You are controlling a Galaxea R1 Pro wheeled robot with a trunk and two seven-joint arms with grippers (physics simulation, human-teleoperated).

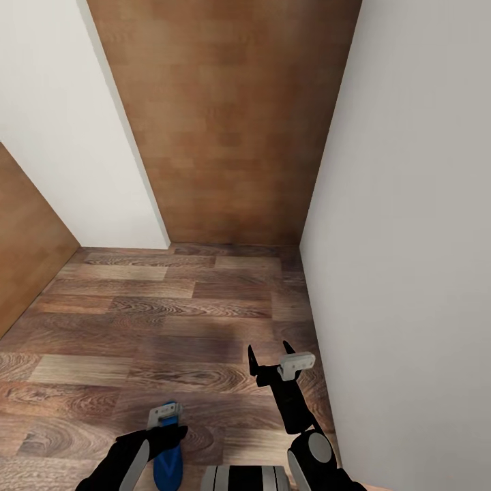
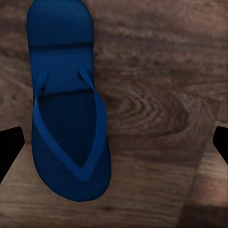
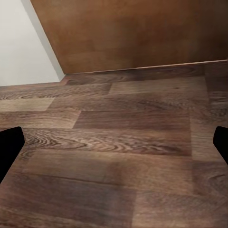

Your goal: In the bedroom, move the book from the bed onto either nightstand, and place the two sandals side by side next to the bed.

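Left claw [image 1: 166, 414]: I have it low over the floor, right above the bright blue flat flip-flop sandal [image 1: 168, 457]. Through the left wrist camera its two dark fingertips [image 2: 10, 149] sit far apart at the frame's edges, so it is spread wide and grips nothing.

Right claw [image 1: 269, 360]: it hangs ahead of the left one and nearer the plain white wall [image 1: 409, 239] on my right. Its black prongs stand apart with bare floor between them, so it is spread and empty.

Sandal: one blue sandal [image 2: 66, 104] lies sole-down on the dark wood-plank floor [image 1: 170, 320], thin blue straps facing up. In the head view it pokes out from under the left claw.

Key relation: I judge the sandal sits directly beneath the left claw but offset toward one fingertip, not centred in the gap. Its long axis appears to run crosswise to the line between the two fingertips, so pressing them together would squeeze the sandal across its narrow width. The left arm is clearly the nearer one; the right claw is well apart from the sandal.

Surroundings: ahead stands a tall brown wood-panelled wall [image 1: 232, 123], with a white wall section [image 1: 75, 136] to its left.

Next move, my judgement: slide the left claw sideways to centre it on the sandal, then lower and pinch.
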